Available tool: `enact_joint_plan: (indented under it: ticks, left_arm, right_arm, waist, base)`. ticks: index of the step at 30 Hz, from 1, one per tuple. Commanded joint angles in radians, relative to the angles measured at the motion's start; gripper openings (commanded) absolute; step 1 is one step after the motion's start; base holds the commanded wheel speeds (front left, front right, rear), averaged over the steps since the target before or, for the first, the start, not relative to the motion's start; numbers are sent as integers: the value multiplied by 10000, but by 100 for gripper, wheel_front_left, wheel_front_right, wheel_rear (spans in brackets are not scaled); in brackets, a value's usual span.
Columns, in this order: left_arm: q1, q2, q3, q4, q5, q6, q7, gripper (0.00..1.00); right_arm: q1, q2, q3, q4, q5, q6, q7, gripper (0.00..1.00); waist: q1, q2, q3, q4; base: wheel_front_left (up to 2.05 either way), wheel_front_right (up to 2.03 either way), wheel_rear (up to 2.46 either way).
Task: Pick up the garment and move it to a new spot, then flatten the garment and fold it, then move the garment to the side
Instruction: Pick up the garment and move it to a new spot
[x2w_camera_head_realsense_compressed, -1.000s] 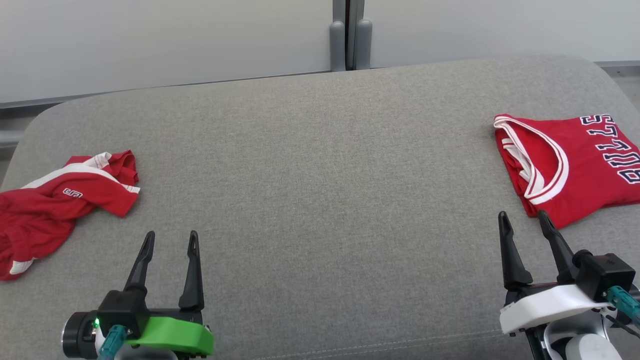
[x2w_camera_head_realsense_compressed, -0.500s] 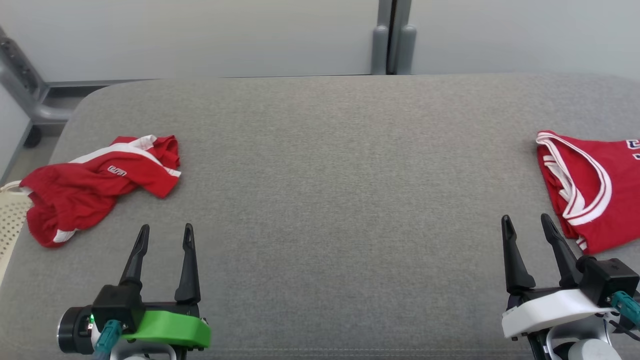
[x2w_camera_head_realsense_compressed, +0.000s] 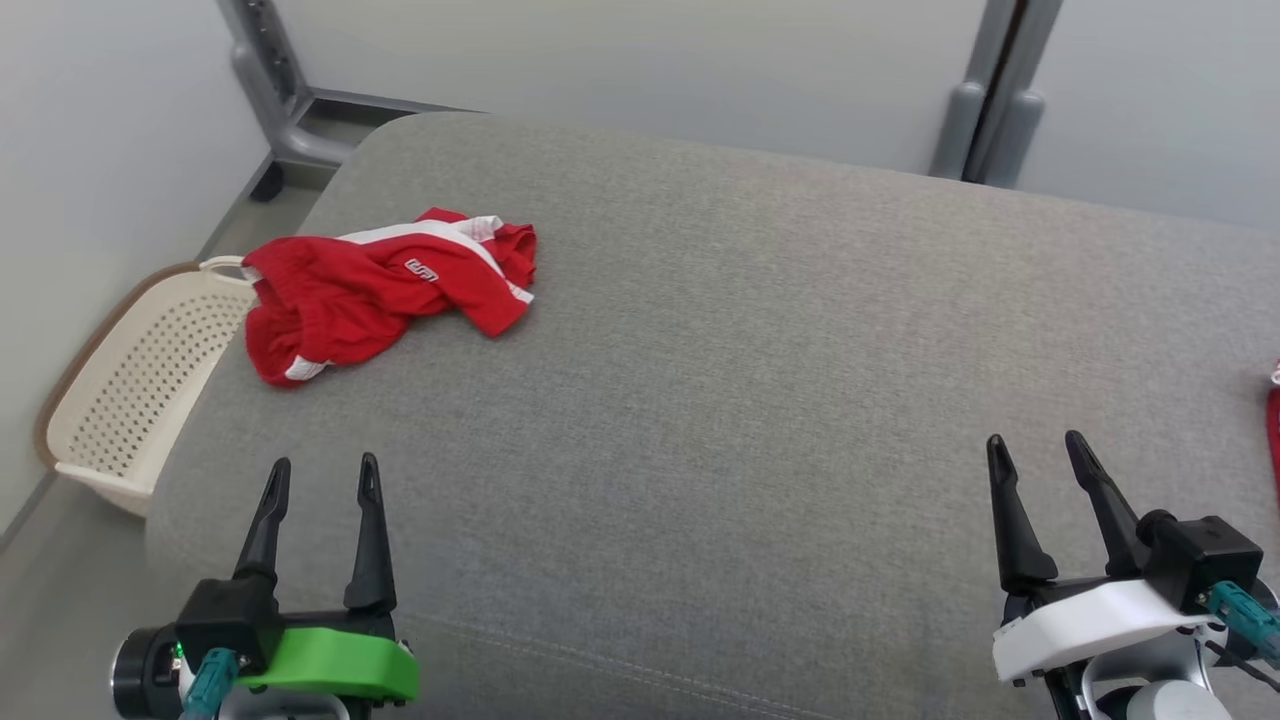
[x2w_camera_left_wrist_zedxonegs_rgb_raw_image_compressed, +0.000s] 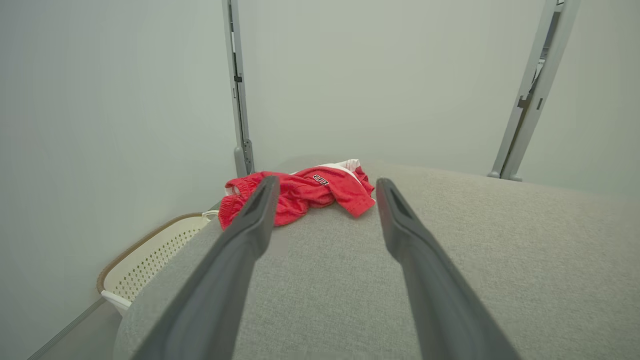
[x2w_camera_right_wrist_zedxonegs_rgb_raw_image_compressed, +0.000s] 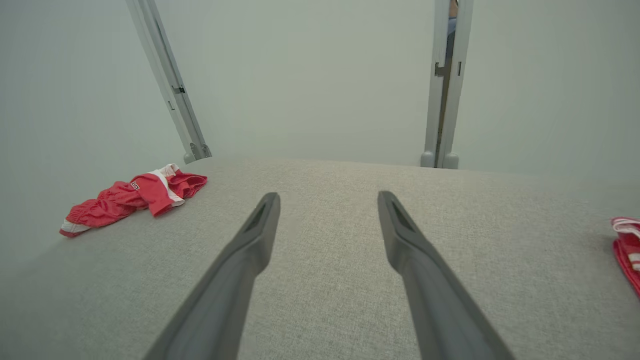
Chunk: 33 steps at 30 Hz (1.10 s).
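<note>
A crumpled red garment (x2w_camera_head_realsense_compressed: 380, 292) with white stripes lies near the far left corner of the grey cushioned surface (x2w_camera_head_realsense_compressed: 760, 380). The left wrist view has the garment (x2w_camera_left_wrist_zedxonegs_rgb_raw_image_compressed: 305, 195) straight ahead, beyond the fingers; the right wrist view has this garment (x2w_camera_right_wrist_zedxonegs_rgb_raw_image_compressed: 132, 198) far to the left. My left gripper (x2w_camera_head_realsense_compressed: 322, 476) hovers open over the near left part of the surface, well short of the garment. My right gripper (x2w_camera_head_realsense_compressed: 1037, 450) hovers open at the near right, nothing between its fingers.
A cream perforated laundry basket (x2w_camera_head_realsense_compressed: 140, 380) stands on the floor against the surface's left edge, below the garment. A folded red jersey (x2w_camera_right_wrist_zedxonegs_rgb_raw_image_compressed: 627, 247) pokes in at the right edge. Grey metal posts (x2w_camera_head_realsense_compressed: 985, 110) and pale walls stand behind.
The head camera has swung left: the crumpled garment now sits nearer the middle, the basket has come into view, and the folded jersey has slid almost out at the right. Both grippers stay open.
</note>
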Motion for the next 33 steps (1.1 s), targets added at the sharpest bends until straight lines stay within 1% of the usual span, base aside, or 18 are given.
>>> enact_joint_plan:
  ticks: [1, 4, 9, 16, 24, 26, 29, 33]
  left_arm:
    - [112, -22, 47, -36, -29, 24, -25, 100]
    - [134, -48, 85, -53, -40, -4, -25, 100]
    - [106, -116, 134, -78, -20, -31, -25, 100]
    - [-1, -241, 206, -151, 30, -45, -25, 100]
    - [-173, -266, 371, -304, -61, -165, -25, 100]
    - [-375, -151, 483, -431, -115, -239, -27, 100]
    - [-905, 210, 628, -667, -108, -356, 79, 100]
    - [-2072, 963, 907, -791, -141, -639, 705, 100]
  right_arm:
    - [-2, 16, 26, -60, 18, -5, 41, 100]
    - [-54, 8, 59, -67, 23, -3, 70, 100]
    - [-63, -12, 71, -81, 87, -5, 102, 100]
    - [-156, -78, 84, -145, 55, -5, 155, 100]
    - [-221, -132, 102, -165, 75, -5, 196, 100]
    - [-281, -162, 120, -176, 83, -3, 209, 100]
    - [-379, -182, 167, -240, 79, -3, 245, 100]
    - [-479, -252, 236, -343, 4, -5, 293, 100]
  waist:
    - [1, 0, -28, 791]
    - [1, 0, -11, 992]
    - [1, 0, 80, 1126]
    - [1, 0, 240, 1168]
    - [1, 0, 414, 1118]
    - [1, 0, 471, 1066]
    - [1, 0, 588, 943]
    - [1, 0, 817, 674]
  base:
    - [0, 0, 0]
    - [0, 0, 0]
    - [0, 0, 0]
    - [0, 0, 0]
    - [0, 0, 0]
    - [0, 0, 0]
    - [0, 0, 0]
    - [0, 0, 0]
